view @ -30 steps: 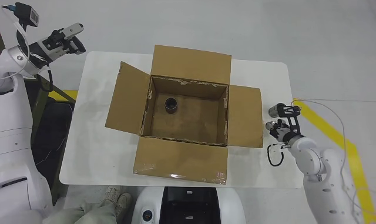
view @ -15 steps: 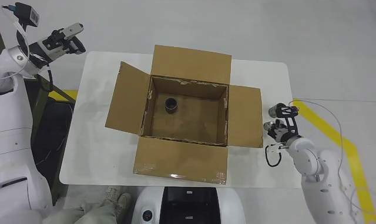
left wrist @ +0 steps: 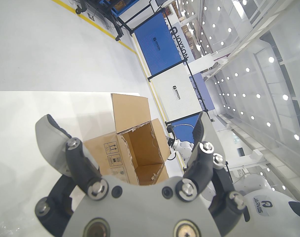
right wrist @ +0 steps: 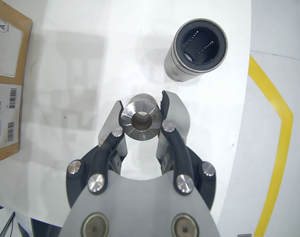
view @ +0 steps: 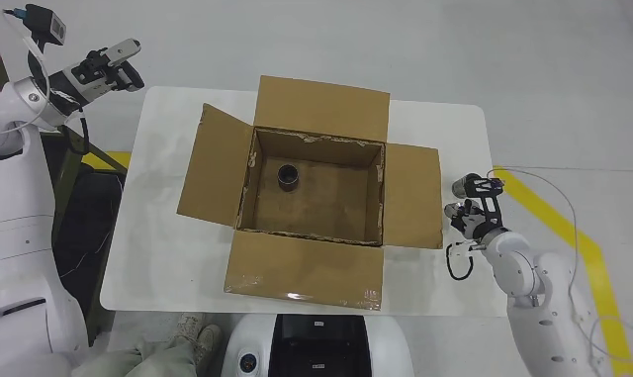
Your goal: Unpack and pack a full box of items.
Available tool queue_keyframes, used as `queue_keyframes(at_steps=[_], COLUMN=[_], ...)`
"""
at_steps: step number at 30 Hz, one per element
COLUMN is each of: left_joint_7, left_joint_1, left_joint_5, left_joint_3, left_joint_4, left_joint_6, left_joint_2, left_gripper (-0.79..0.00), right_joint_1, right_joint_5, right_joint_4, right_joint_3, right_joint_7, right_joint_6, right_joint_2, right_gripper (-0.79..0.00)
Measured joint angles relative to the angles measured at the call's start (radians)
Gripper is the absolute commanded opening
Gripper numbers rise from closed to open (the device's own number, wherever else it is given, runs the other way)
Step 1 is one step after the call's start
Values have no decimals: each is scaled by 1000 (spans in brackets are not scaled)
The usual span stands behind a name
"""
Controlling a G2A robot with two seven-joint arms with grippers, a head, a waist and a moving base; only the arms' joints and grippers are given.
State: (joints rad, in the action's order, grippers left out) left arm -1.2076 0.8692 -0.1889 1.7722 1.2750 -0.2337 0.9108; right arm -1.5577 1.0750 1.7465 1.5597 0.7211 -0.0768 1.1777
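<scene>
Just beside the box flap (view: 412, 197), my right gripper (right wrist: 142, 104) grips a steel sleeve (right wrist: 141, 124); I'd set it down upright, clear of the bearing (right wrist: 189, 60).

White table (view: 445, 130) on grey floor (view: 297, 31); yellow floor line (right wrist: 272, 88) beside it; blue partition panels (left wrist: 159, 48) far off.

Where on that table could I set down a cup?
Bare table lies left of the box's left flap and at the far right corner. The box floor is free except one dark ring. The right edge is crowded: the right gripper grips a steel sleeve beside a bearing.
</scene>
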Motion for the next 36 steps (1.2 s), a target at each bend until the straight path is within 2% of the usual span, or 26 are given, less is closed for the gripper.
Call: queue_keyframes(at_steps=[15, 16, 17, 18, 23, 27, 36], left_joint_7=[0, 0, 0, 0, 0, 0, 0], left_joint_1=[0, 0, 0, 0, 0, 0, 0], left_joint_5=[0, 0, 0, 0, 0, 0, 0], left_joint_3=[0, 0, 0, 0, 0, 0, 0], left_joint_4=[0, 0, 0, 0, 0, 0, 0], left_joint_6=[0, 0, 0, 0, 0, 0, 0], left_joint_2=[0, 0, 0, 0, 0, 0, 0], left_gripper=[0, 0, 0, 0, 0, 0, 0], right_joint_1=[40, 45, 47, 50, 64, 70, 57], right_joint_5=[14, 15, 17, 20, 21, 17, 38], right_joint_4=[-77, -82, -86, -89, -108, -118, -87], right_joint_3=[-24, -26, -28, -31, -40, -43, -46], right_joint_7=[-21, -21, -21, -19, -19, -20, -11], right_joint_6=[37, 39, 42, 46, 57, 58, 84], right_joint_2=[1, 1, 2, 2, 3, 3, 2], right_gripper=[-785, -754, -668, -616, -566, -425, -394])
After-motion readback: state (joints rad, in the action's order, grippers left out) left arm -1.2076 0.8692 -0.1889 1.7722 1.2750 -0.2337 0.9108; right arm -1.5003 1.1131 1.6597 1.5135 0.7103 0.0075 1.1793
